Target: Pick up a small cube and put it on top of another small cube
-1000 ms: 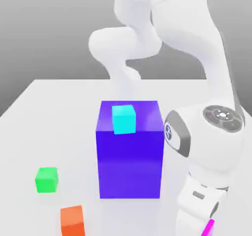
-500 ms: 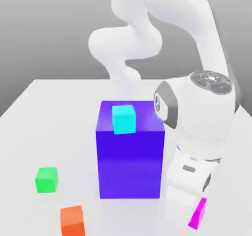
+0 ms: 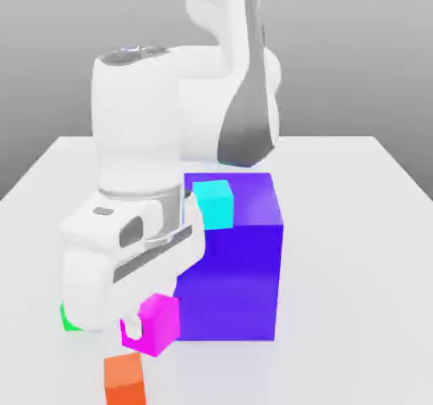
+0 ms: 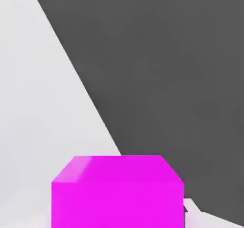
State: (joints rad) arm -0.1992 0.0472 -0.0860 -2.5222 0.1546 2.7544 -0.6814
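The small magenta cube (image 3: 152,324) is seen at the tip of the gripper (image 3: 145,325), lifted above the white desk (image 3: 355,251), just in front of the big blue-violet block (image 3: 230,259) in the exterior view. In the hand view the cube (image 4: 117,192) is seen close up; whether the fingers are clamped on it cannot be told. A cyan cube (image 3: 213,203) rests on the block. An orange cube (image 3: 124,378) lies just below the magenta one, and a green cube (image 3: 66,317) is partly hidden behind the arm.
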